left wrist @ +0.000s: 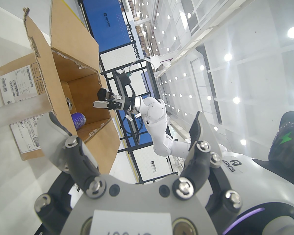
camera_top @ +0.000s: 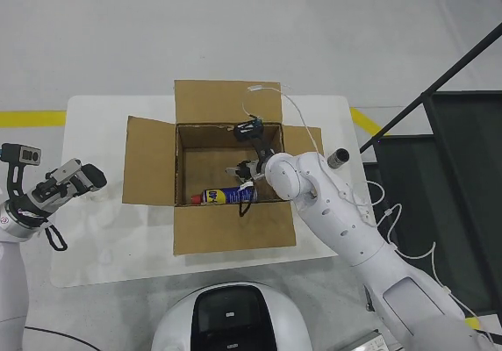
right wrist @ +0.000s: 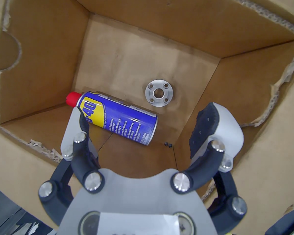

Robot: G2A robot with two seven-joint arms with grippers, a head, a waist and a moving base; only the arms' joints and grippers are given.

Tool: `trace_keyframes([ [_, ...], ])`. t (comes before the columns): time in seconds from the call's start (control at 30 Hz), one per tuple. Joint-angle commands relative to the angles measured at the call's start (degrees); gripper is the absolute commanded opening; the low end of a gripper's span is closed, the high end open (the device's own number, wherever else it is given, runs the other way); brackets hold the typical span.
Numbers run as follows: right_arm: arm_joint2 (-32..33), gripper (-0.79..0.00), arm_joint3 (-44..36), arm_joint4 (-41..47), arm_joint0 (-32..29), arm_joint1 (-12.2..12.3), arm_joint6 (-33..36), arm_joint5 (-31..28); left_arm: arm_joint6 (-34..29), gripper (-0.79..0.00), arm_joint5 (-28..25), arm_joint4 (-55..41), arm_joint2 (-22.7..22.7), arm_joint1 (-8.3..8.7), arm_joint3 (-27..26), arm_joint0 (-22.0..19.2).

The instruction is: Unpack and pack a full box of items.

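Observation:
An open cardboard box (camera_top: 150,162) stands on the white table (camera_top: 93,246), flaps folded out. On its floor lies a blue spray can (right wrist: 117,118) with a red cap, on its side, and near it a round metal flange (right wrist: 159,93) with several holes. In the top view the can (camera_top: 229,195) lies along the box's near wall. My right gripper (right wrist: 144,121) hangs open above the can inside the box (right wrist: 39,50), holding nothing. My left gripper (camera_top: 74,181) is out over the table's left edge, open and empty, away from the box (left wrist: 71,57).
Two tiny dark bits (right wrist: 168,144) lie on the box floor by the can's base. A dark metal staircase (camera_top: 462,158) stands right of the table. A yellow floor line (camera_top: 14,118) runs behind the table's left end.

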Motion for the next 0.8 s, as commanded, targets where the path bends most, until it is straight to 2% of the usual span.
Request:
trace_keyframes([
  [0.0,-0.9,0.0,2.5,0.8,0.9,-0.4,-0.6,0.9,0.0,0.0,0.0,0.0,0.0,0.0,0.0,0.0],
  [0.17,-1.5,0.0,6.7,4.7,1.7,-1.6,-4.3,2.3,0.0,0.0,0.0,0.0,0.0,0.0,0.0,0.0],
  [0.77,-1.5,0.0,6.7,4.7,1.7,-1.6,-4.3,2.3,0.0,0.0,0.0,0.0,0.0,0.0,0.0,0.0],
])
